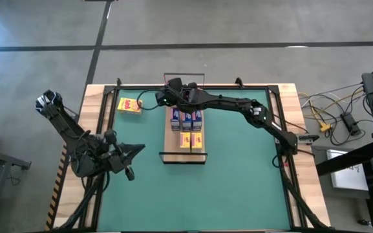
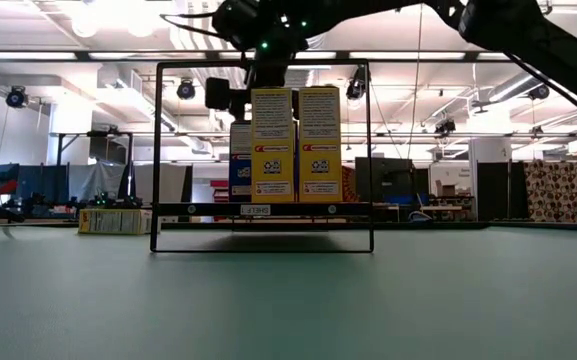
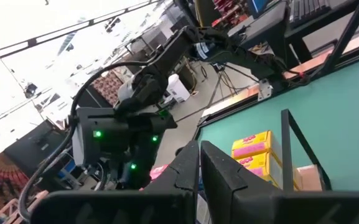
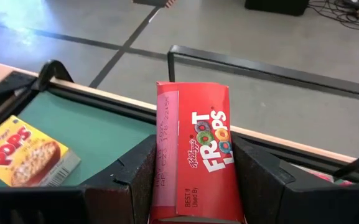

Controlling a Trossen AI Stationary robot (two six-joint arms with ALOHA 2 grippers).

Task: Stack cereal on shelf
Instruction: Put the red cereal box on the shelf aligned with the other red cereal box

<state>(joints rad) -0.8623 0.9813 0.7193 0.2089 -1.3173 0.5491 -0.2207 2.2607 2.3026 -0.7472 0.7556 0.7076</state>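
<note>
Right gripper (image 4: 195, 186) grips a red box (image 4: 195, 155) over the shelf's (image 1: 183, 157) far end; left gripper (image 1: 129, 155) waits, jaws closed.

The red box (image 4: 195, 158) with white and rainbow letters sits between black fingers (image 4: 129, 177), a yellow box (image 1: 128, 105) with red letters lies left of the light wood shelf (image 1: 183, 155), where yellow boxes (image 2: 296, 145) and blue boxes (image 1: 187, 119) stand, on the green tabletop (image 1: 238, 175).
</note>
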